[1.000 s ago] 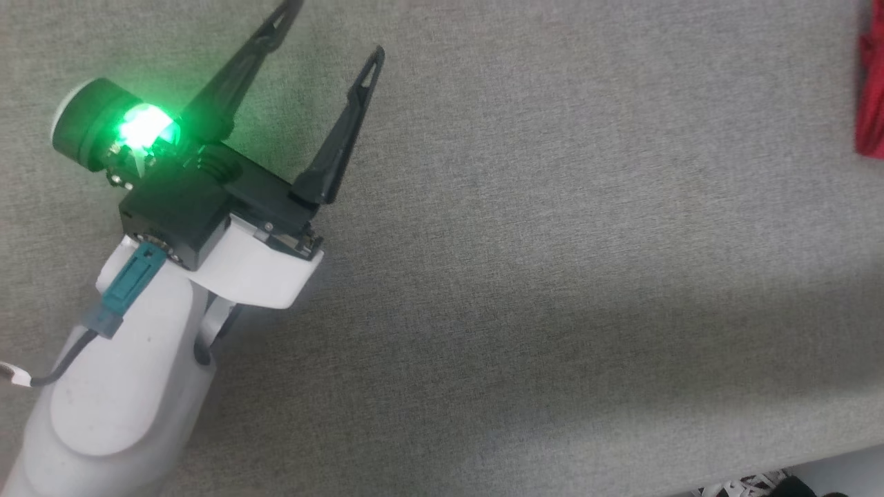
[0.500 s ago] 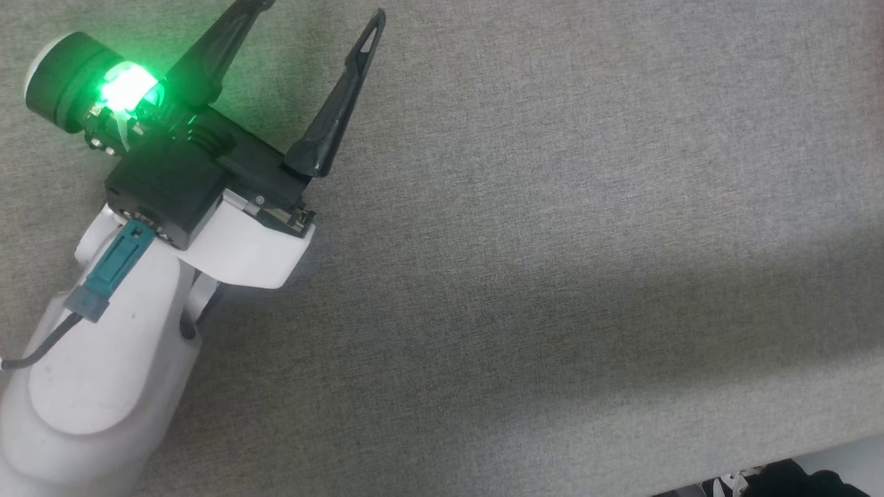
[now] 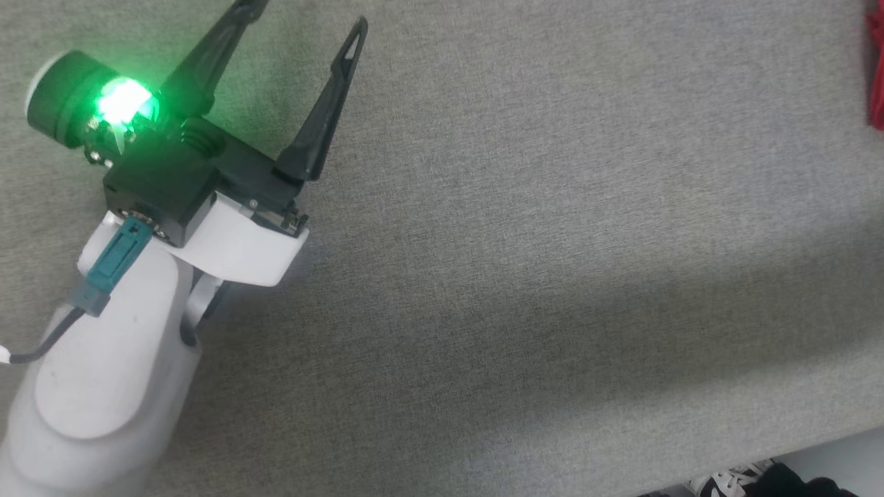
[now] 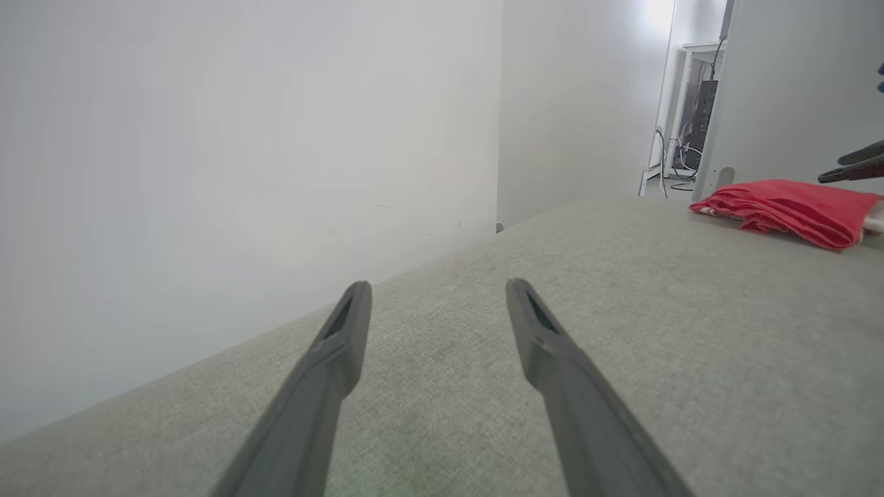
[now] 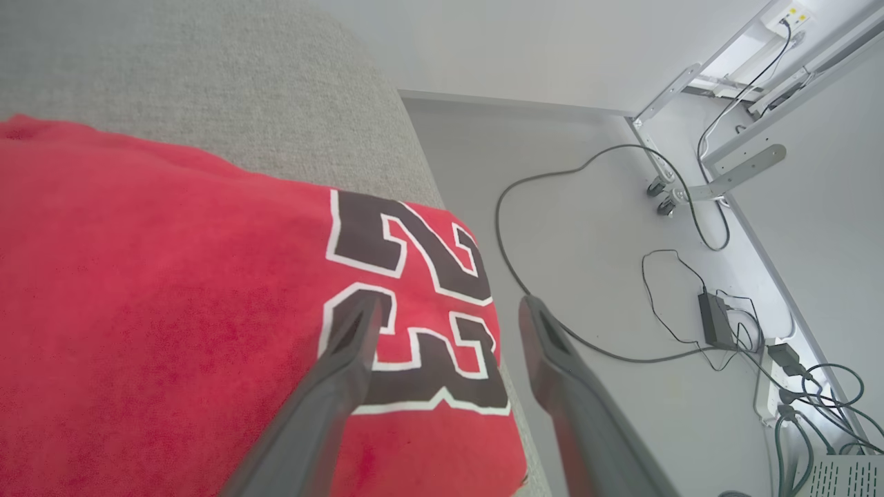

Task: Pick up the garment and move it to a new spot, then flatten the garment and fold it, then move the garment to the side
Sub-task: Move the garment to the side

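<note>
The garment (image 5: 173, 297) is red with a black, white-outlined 23 and lies folded at the corner of the grey padded table (image 5: 207, 76). My right gripper (image 5: 449, 304) hovers open above its edge by the number, with nothing between its fingers. In the left wrist view the garment (image 4: 787, 207) is a flat red bundle at the far right, with my right gripper's dark fingers (image 4: 856, 166) just over it. A red sliver of the garment (image 3: 877, 76) shows at the head view's right edge. My left gripper (image 3: 304, 17) stands open and empty over bare table at the upper left, far from it.
The grey table surface (image 3: 552, 241) ends at its lower right edge, with floor and dark and white items (image 3: 760, 480) beyond. A white wall (image 4: 207, 138) runs along the far side. Cables and a power adapter (image 5: 711, 317) lie on the floor beside the garment's corner.
The head view has shifted a little, so the red sliver at its right edge is narrower than a second ago. My left gripper stays open in about the same spot.
</note>
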Available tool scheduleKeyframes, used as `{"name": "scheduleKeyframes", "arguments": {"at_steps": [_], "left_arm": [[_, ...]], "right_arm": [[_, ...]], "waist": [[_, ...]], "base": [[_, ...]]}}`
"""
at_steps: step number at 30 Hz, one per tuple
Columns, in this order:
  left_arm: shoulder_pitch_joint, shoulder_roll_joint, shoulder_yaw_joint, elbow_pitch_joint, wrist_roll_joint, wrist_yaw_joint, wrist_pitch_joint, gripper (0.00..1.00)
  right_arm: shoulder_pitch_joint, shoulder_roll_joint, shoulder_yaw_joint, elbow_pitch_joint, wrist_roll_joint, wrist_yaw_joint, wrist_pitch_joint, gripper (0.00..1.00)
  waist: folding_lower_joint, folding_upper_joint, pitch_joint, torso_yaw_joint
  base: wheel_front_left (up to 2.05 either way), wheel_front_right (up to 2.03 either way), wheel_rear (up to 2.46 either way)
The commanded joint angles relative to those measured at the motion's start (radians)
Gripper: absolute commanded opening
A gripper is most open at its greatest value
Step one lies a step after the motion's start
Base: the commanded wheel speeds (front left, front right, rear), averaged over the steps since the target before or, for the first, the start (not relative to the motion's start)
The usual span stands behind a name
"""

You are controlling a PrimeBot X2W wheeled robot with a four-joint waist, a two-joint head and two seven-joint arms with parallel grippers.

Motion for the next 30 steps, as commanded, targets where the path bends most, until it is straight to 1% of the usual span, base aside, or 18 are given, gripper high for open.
{"name": "scheduleKeyframes", "arguments": {"at_steps": [1,8,15,18,23,27,28,30], "left_arm": [[0.022,-0.010,0.009,0.007,-0.005,-0.002,-0.004,1.00],[0.114,-0.058,0.049,0.028,-0.030,-0.002,-0.004,1.00],[0.219,-0.099,0.097,0.064,-0.028,-0.002,-0.004,1.00],[0.266,-0.117,0.121,0.083,-0.037,-0.002,-0.004,1.00],[0.346,-0.142,0.166,0.127,-0.056,-0.002,-0.004,1.00],[0.413,-0.167,0.201,0.148,-0.065,-0.002,-0.004,1.00],[0.413,-0.167,0.201,0.148,-0.065,-0.002,-0.004,1.00],[0.445,-0.181,0.211,0.163,-0.070,-0.002,-0.004,1.00]], "right_arm": [[-0.007,-0.002,0.012,-0.001,0.009,-0.002,-0.012,1.00],[0.034,0.012,0.087,-0.028,0.023,-0.002,-0.037,1.00],[0.087,0.018,0.146,-0.084,0.041,-0.002,-0.077,1.00],[0.109,0.026,0.163,-0.103,0.029,-0.002,-0.102,1.00],[0.155,0.078,0.175,-0.143,-0.011,-0.002,-0.127,1.00],[0.225,0.135,0.177,-0.183,-0.040,-0.002,-0.131,1.00],[0.225,0.135,0.177,-0.183,-0.040,-0.002,-0.131,1.00],[0.265,0.160,0.169,-0.208,-0.052,-0.002,-0.132,1.00]], "waist": [[0.0000,-0.0001,-0.022,0.003],[0.0000,-0.0001,-0.119,0.035],[0.0000,-0.0001,-0.220,0.089],[0.0000,-0.0001,-0.263,0.114],[0.0000,-0.0001,-0.336,0.147],[0.0000,-0.0001,-0.400,0.176],[0.0000,-0.0001,-0.400,0.176],[0.0000,-0.0001,-0.433,0.192]], "base": [[0.00,0.00,0.00],[0.00,0.00,0.00],[0.00,0.00,0.00],[0.00,0.00,0.00],[0.00,0.00,0.00],[0.00,0.00,0.00],[0.00,0.00,0.00],[0.00,0.00,0.00]]}}
